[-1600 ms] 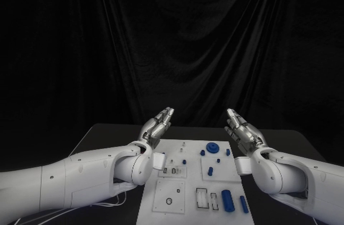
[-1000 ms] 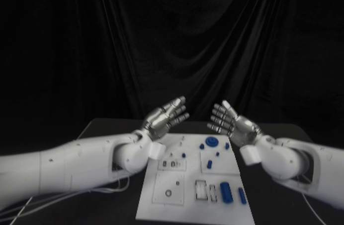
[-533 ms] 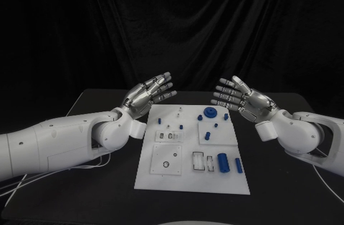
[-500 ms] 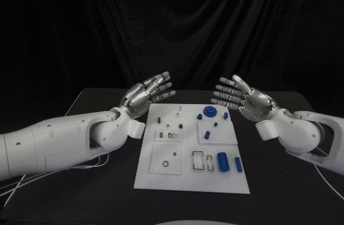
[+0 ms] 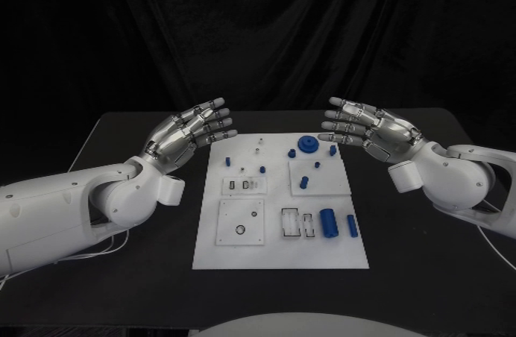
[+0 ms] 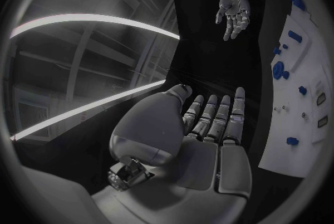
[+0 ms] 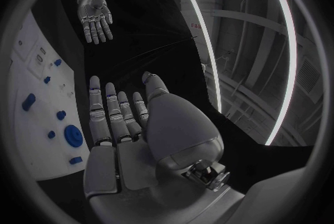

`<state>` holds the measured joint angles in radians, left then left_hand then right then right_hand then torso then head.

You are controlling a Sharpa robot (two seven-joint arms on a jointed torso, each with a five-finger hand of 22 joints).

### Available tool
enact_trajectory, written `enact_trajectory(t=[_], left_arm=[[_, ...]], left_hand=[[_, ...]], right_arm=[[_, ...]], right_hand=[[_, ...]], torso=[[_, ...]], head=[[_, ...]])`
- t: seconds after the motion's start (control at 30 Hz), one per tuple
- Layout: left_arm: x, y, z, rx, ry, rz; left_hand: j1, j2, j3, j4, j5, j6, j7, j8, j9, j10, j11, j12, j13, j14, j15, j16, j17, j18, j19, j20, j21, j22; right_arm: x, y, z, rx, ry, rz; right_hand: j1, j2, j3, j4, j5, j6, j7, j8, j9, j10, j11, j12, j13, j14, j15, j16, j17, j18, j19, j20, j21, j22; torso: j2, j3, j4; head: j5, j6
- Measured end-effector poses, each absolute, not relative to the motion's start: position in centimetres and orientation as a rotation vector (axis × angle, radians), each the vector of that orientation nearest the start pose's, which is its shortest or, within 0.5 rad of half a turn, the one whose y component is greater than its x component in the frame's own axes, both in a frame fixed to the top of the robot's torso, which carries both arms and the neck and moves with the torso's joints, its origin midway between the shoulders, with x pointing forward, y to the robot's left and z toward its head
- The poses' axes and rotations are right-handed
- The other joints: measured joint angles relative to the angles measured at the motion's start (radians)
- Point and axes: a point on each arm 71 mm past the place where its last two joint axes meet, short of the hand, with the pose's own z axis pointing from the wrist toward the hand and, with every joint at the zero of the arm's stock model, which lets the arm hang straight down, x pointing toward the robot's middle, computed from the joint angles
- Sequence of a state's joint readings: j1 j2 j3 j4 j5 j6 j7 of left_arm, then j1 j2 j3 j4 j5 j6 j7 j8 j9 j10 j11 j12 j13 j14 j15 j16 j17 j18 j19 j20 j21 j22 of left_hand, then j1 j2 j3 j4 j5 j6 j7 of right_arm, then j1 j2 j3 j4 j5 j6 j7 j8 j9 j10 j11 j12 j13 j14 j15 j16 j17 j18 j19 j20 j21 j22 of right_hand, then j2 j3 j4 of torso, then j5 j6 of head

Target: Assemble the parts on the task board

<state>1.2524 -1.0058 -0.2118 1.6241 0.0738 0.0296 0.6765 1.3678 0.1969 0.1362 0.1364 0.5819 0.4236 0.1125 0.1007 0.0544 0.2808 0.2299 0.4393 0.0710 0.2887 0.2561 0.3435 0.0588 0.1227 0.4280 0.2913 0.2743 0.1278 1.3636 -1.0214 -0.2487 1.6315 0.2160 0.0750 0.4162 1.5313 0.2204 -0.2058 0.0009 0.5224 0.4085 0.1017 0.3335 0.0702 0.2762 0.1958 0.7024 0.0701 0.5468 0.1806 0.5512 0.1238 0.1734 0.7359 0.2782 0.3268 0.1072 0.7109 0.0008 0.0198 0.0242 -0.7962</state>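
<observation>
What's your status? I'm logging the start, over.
Left hand open, right hand open, both raised beside the far end of the task board. Blue parts lie untouched on it. Nothing in the way.

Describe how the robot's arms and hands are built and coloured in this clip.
Both arms are smooth, glossy white shells, bulging round before narrowing to a short white cuff at the wrist. The left hand and right hand are silver-grey metal with segmented fingers and darker gaps between segments. Thin white cables trail on the table beneath the left arm. No markings are visible.
</observation>
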Motion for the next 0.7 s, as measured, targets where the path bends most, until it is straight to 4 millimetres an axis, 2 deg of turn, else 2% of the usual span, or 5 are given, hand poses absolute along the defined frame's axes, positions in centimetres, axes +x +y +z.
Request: enact_trajectory(t=[0.1,0.17,0.37,0.6,0.7], left_arm=[[43.9,25.5,-18.5,-1.046,1.336,-1.913],[43.3,25.6,-18.3,-1.050,1.335,-1.922],[41.7,25.6,-17.6,-1.057,1.333,-1.950],[40.7,26.1,-17.1,-1.064,1.326,-1.954],[40.5,26.2,-17.0,-1.064,1.323,-1.955]], left_hand=[[-0.003,-0.002,0.014,-0.005,0.000,0.004,0.004,0.000,0.000,0.011,0.008,0.009,0.001,0.000,0.000,0.000,0.000,0.000,0.000,0.000,0.000,0.000],[-0.009,-0.009,0.025,-0.011,0.000,0.004,0.004,0.000,0.000,0.016,0.014,0.016,0.001,0.005,0.005,0.002,0.000,-0.016,0.000,0.000,0.000,0.000],[-0.016,-0.016,0.043,-0.021,0.000,0.013,0.013,0.000,0.000,0.020,0.025,0.024,0.001,0.021,0.021,0.028,0.003,-0.016,0.000,0.000,0.000,0.000],[-0.016,-0.016,0.049,-0.022,0.000,0.020,0.020,0.000,0.000,0.024,0.029,0.029,0.001,0.029,0.021,0.039,0.004,-0.032,0.000,0.000,0.000,0.000],[-0.021,-0.021,0.052,-0.025,0.004,0.023,0.016,0.000,0.001,0.024,0.029,0.029,0.001,0.032,0.024,0.040,0.004,-0.032,0.000,0.000,0.000,0.000]], right_arm=[[46.1,-25.4,-16.0,1.142,1.530,1.803],[46.3,-25.5,-15.1,1.065,1.537,1.757],[47.4,-24.8,-12.0,0.784,1.564,1.599],[48.5,-22.4,-9.1,0.359,1.678,1.301],[48.8,-21.2,-8.6,0.169,1.714,1.139]], right_hand=[[0.051,-0.001,0.037,-0.058,0.008,0.079,0.028,0.037,0.008,0.074,0.003,0.035,0.003,0.131,-0.027,0.068,0.021,0.007,0.084,-0.033,0.069,0.031],[0.061,-0.011,0.049,-0.076,-0.002,0.129,0.041,0.050,0.011,0.136,-0.003,0.041,0.001,0.239,-0.056,0.112,0.030,0.007,0.151,-0.060,0.157,0.078],[0.054,-0.038,0.054,-0.085,-0.078,0.221,0.055,0.034,0.005,0.304,-0.050,-0.010,-0.009,0.525,-0.135,0.341,0.115,0.007,0.298,-0.135,0.484,0.270],[0.019,-0.074,0.054,-0.035,-0.185,0.308,0.056,-0.029,0.001,0.411,-0.065,-0.102,-0.009,0.614,-0.139,0.568,0.225,0.007,0.357,-0.135,0.666,0.392],[0.028,-0.083,0.096,-0.036,-0.227,0.363,0.046,-0.049,0.003,0.470,-0.070,-0.145,-0.009,0.711,-0.143,0.666,0.404,0.006,0.427,-0.139,0.759,0.518]], torso=[[0.014,0.0001,0.0029],[0.022,0.0001,0.0037],[0.045,-0.0011,0.0054],[0.071,-0.0071,0.0073],[0.082,-0.0101,0.0085]], head=[[-0.004,0.011],[-0.004,0.018],[0.000,0.041],[0.010,0.063],[0.013,0.067]])
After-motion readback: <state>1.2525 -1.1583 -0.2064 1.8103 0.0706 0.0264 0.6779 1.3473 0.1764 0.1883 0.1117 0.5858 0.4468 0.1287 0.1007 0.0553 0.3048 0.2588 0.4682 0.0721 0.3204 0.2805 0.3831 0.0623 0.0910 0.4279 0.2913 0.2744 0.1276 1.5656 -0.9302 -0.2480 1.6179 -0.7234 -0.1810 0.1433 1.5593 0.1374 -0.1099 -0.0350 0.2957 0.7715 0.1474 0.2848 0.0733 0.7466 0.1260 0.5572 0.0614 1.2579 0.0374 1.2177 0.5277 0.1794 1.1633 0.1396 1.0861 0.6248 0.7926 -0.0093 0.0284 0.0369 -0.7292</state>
